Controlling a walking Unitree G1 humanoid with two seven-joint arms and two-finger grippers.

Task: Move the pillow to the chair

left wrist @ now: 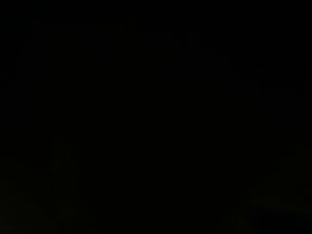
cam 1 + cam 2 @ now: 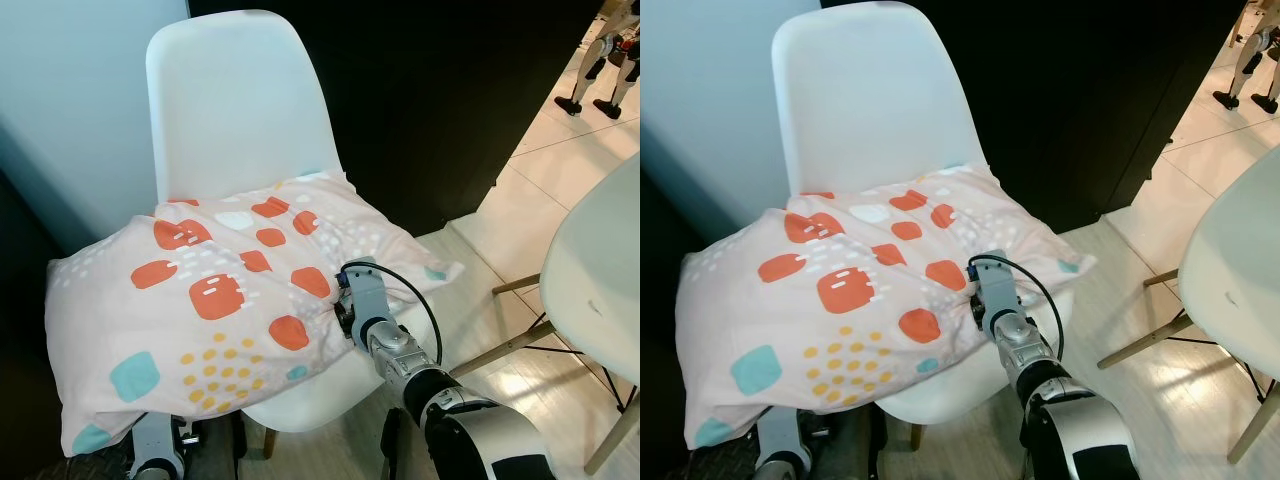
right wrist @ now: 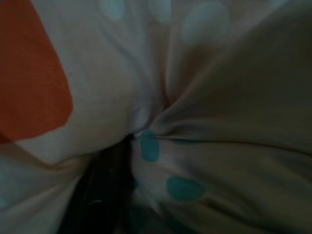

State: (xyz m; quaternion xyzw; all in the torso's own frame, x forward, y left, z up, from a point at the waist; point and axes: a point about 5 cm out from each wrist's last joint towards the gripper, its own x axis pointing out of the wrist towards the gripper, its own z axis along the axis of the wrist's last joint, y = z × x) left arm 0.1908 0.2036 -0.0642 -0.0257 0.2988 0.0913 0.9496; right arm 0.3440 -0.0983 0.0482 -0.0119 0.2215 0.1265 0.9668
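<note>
A pale pink pillow point(image 2: 200, 310) with orange, teal and yellow patches lies across the seat of a white plastic chair point(image 2: 235, 110), hanging off the seat's left and front edges. My right gripper point(image 2: 338, 305) presses into the pillow's right front edge, shut on a pinch of fabric that puckers around it. The right wrist view shows the bunched cloth point(image 3: 195, 122) drawn in around one dark finger point(image 3: 100, 192). My left arm point(image 2: 155, 445) reaches up under the pillow's overhanging front left corner, and its gripper is hidden by the cloth. The left wrist view is black.
A second white chair point(image 2: 600, 270) with wooden legs stands close on the right. A black wall panel point(image 2: 430, 100) runs behind the chair, with a pale wall point(image 2: 70, 100) at left. Another robot's legs point(image 2: 600, 70) stand on the tiled floor far right.
</note>
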